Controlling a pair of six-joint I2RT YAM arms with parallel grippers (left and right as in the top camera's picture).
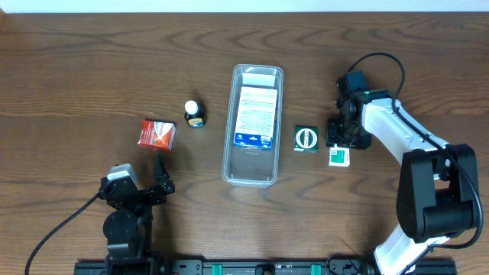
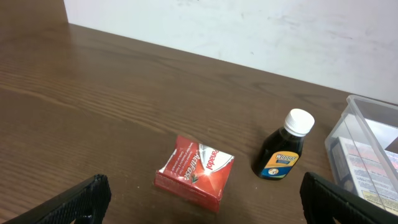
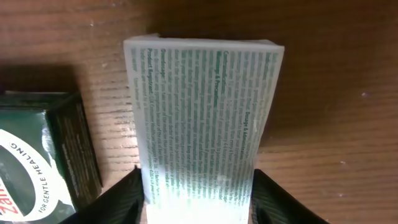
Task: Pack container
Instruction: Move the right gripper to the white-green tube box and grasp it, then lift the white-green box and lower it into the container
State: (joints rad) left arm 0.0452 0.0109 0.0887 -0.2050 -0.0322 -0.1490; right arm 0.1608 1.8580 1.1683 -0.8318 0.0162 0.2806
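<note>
The right pincer (image 3: 198, 177) was clamped on a white carton (image 3: 202, 106) printed with green text. One black finger (image 3: 118, 202) was pressed to each long side, and the carton was tipped up between them over the dark wooden table (image 1: 92, 69). Just beside that pincer, on the side facing the container (image 1: 249, 166), sat a dark green carton (image 1: 306, 138) with a round white emblem on top. It was close to the white carton but apart from it. The container, a clear, long tub with rounded corners, lay lengthwise beyond the green carton, which stood between it and the right pincer. Inside the tub a blue-and-white box (image 1: 256, 114) rested flat on the floor toward the end farther from the arms' bases.

The left pincer (image 1: 162, 174) hung spread wide apart and gripped nothing, its two fingers at the bottom corners of its wrist view. Just ahead of it lay a red carton (image 2: 196, 171) with a crumpled top. Farther ahead and toward the container stood a small dark bottle (image 2: 283, 149) with a white cap and a yellow-and-blue label. It was upright, apart from the red carton and just short of the tub's wall. The container sat ahead and to the right of that pincer, well apart from it.
</note>
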